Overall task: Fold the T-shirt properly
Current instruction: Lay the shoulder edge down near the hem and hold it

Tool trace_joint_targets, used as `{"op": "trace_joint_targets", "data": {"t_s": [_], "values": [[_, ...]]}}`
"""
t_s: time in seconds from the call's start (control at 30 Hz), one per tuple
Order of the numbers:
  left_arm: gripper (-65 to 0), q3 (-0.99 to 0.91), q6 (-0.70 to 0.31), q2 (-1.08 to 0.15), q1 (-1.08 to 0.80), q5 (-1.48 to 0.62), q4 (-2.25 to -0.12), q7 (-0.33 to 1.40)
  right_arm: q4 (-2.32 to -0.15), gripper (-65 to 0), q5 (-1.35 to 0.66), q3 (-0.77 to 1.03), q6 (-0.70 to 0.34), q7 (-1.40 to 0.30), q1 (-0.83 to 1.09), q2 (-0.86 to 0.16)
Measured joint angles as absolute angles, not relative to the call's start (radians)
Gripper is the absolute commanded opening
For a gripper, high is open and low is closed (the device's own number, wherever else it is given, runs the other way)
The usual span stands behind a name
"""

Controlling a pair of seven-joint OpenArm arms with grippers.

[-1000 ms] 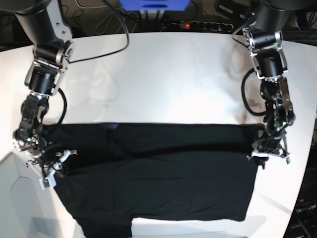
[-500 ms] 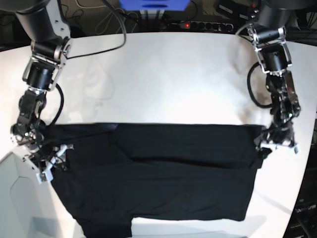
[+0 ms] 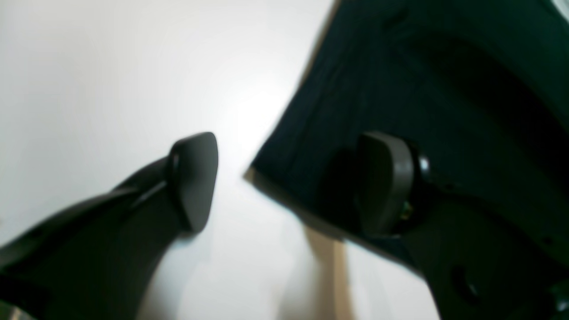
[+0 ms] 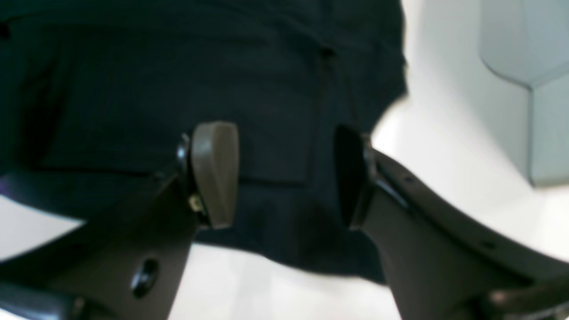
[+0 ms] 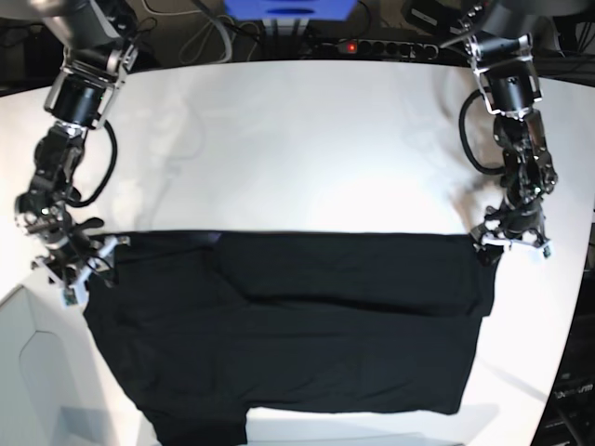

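Note:
The black T-shirt (image 5: 297, 325) lies flat on the white table (image 5: 307, 149), folded over with a straight far edge; no print or tag shows. My left gripper (image 5: 512, 243) is open just above the shirt's far right corner. In the left wrist view (image 3: 289, 182) that corner of the shirt (image 3: 400, 89) lies under it, nothing between the fingers. My right gripper (image 5: 76, 265) is open over the shirt's far left corner. In the right wrist view (image 4: 284, 175) its fingers straddle black cloth (image 4: 178, 66) without closing on it.
A grey panel (image 5: 37, 372) sits at the table's front left, also showing in the right wrist view (image 4: 524, 53). Cables and a power strip (image 5: 372, 46) lie beyond the far edge. The table's right edge (image 5: 575, 307) runs close to my left arm.
Both grippers have moved toward the far side, from the shirt's side edges up to its far corners. The shirt's left side has shifted slightly; its far edge stays put.

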State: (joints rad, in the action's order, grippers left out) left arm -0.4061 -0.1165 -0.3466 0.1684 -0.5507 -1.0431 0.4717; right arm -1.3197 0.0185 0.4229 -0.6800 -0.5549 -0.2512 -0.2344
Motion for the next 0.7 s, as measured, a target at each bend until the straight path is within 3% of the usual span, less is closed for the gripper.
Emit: {"op": "trace_joint_targets", "data": {"t_s": [0.27, 0.53, 0.7], "values": [[-19.6, -0.406, -0.128, -0.336, 0.181, -0.556, -0.999, 0.432, -1.323, -29.9, 0.02, 0.497, -0.68, -0.557, -0.223, -0.244], [-49.0, -0.407, -0.128, -0.338, 0.179, -0.562, -0.99, 0.439, -1.319, -29.9, 0.022, 0.496, -0.68, -0.554, -0.226, -0.244], [-56.6, -0.407, -0.128, -0.336, 0.176, -0.559, -0.989, 0.442, -1.196, -30.1, 0.02, 0.495, -0.678, -0.543, -0.238, -0.265]]}}
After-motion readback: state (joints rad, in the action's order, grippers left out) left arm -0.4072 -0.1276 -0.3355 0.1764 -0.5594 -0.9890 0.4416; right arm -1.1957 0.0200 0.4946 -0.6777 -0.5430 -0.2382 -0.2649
